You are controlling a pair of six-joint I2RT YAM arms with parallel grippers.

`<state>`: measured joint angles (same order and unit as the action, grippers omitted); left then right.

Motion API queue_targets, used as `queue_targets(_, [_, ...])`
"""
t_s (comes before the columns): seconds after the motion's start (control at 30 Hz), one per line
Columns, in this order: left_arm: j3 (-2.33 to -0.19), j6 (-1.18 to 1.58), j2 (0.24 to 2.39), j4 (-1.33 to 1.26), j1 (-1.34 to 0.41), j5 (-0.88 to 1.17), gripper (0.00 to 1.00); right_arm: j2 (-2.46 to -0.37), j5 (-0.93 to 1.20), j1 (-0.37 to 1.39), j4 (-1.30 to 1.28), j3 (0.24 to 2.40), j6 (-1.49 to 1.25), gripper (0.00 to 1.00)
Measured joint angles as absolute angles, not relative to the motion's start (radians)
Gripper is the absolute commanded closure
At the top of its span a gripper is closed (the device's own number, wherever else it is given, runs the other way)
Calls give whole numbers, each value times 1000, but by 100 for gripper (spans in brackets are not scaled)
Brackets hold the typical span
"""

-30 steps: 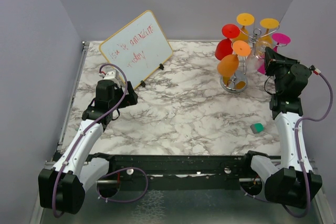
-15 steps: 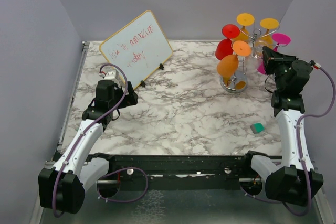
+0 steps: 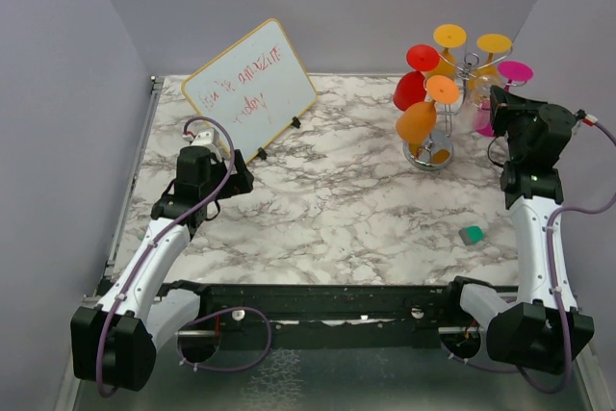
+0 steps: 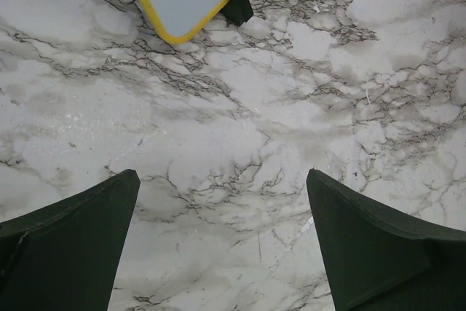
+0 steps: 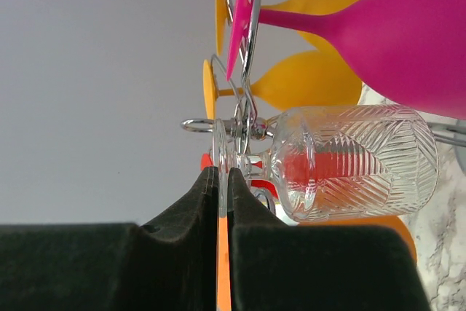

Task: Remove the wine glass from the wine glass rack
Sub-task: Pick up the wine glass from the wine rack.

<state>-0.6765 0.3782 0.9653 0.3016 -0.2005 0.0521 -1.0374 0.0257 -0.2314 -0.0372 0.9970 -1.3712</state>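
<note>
Clear wine glass (image 5: pixel 349 162) looks light, slippery and easy to break. My right pincer (image 5: pixel 223 172) squeezes its thin flat foot by the wine glass rack (image 5: pixel 246 125). My left pincer (image 4: pixel 222 172) hangs wide apart.

Soft, even light fills all 3 views, with only faint shadows on the marble table (image 3: pixel 337 209). In the right wrist view the clear wine glass (image 5: pixel 357 162) glints sharply, while the near dark fingers (image 5: pixel 175 253) look soft-edged.

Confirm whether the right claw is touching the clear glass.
Touching. Right wrist view shows the right claw pinching the foot of the clear glass, no gap.
</note>
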Motion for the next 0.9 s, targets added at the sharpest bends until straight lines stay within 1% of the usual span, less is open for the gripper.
queue_targets(0.2, [-677,378,969,302,-200,57,1,-1037,-37,-231,-62,1002,-1344,100])
queue_targets(0.4, [-677,378,970,302,-200,60,1,-1033,-55,-231,-84,1001,-1334,99])
queue_targets(0.9, [-677,378,973,302,-200,64,1,-939,-88,-233,-113,960,-1330,99])
